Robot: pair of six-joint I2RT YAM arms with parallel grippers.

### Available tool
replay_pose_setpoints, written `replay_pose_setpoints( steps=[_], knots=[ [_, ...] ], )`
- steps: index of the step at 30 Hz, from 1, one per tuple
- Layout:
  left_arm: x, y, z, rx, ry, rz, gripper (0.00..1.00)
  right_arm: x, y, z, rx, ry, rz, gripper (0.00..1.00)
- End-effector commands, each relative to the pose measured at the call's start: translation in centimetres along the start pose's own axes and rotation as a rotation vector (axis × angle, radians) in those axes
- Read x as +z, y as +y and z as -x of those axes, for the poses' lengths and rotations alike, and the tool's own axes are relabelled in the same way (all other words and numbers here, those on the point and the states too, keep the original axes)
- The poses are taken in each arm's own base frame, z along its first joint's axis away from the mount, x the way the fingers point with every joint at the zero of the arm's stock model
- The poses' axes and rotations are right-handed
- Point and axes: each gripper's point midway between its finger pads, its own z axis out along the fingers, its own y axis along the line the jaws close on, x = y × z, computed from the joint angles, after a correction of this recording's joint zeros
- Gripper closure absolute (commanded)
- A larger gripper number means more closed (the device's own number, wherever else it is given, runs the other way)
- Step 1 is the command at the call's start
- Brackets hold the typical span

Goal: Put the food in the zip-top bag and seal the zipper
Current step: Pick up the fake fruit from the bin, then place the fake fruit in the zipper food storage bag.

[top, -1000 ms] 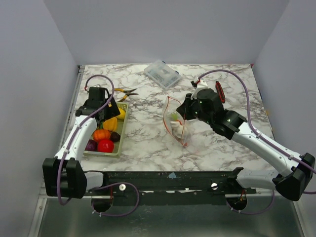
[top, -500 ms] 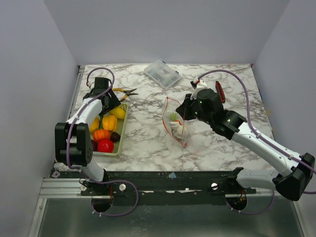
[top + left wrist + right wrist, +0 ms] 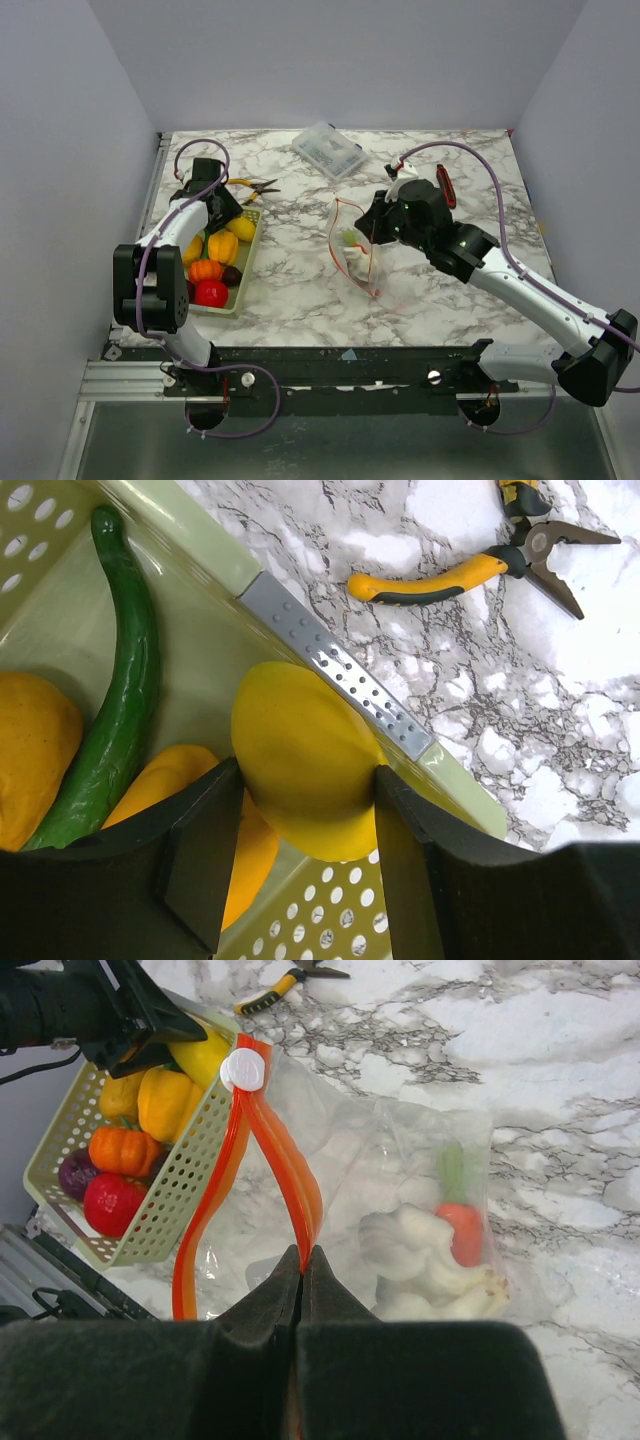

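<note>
A pale green basket [image 3: 243,270] at the left holds the food: a yellow lemon [image 3: 300,740], a green cucumber [image 3: 125,680], a yellow pepper [image 3: 222,247], an orange pumpkin [image 3: 205,271] and a red tomato [image 3: 211,293]. My left gripper [image 3: 307,780] reaches into the basket's far end, and both fingers touch the lemon's sides. The zip-top bag [image 3: 400,1160] stands mid-table with white garlic [image 3: 400,1245] and a carrot [image 3: 462,1230] inside. My right gripper [image 3: 303,1255] is shut on the red-orange zipper [image 3: 290,1160], holding the mouth open toward the basket.
Yellow-handled pliers [image 3: 252,186] lie just beyond the basket. A rigid clear lidded box [image 3: 328,148] sits at the back centre. A dark-red utility knife [image 3: 446,187] lies behind the right arm. Grey walls enclose the marble table on three sides.
The left gripper's jaws have narrowed from wide open onto the lemon, after the arm shifted to the basket's far end. The right gripper and the bag have stayed put.
</note>
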Motion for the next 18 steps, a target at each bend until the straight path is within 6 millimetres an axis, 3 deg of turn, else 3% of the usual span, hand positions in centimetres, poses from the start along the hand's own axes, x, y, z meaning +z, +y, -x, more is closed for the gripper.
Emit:
replay_pose_setpoints(
  steps=[1,8,15,18],
  knots=[
    [-2.1,0.1,0.6,-0.031,-0.045,-0.03,0.8,0.1,0.9,0.3,0.009,-0.01,0.035,1.0],
    [-6.8,-0.4,1.7,-0.032,-0.121,-0.112,0.95,0.4,0.9,-0.1,0.013,0.001,0.04,1.0],
    [-11.5,-0.6,1.9,0.019,-0.204,-0.217,1.0,0.2,1.2,0.1,0.018,-0.006,0.054,1.0],
    [-14.7,-2.4,1.4,0.101,-0.24,-0.383,1.0,0.2,1.3,0.1,0.025,-0.007,0.063,1.0]
  ],
)
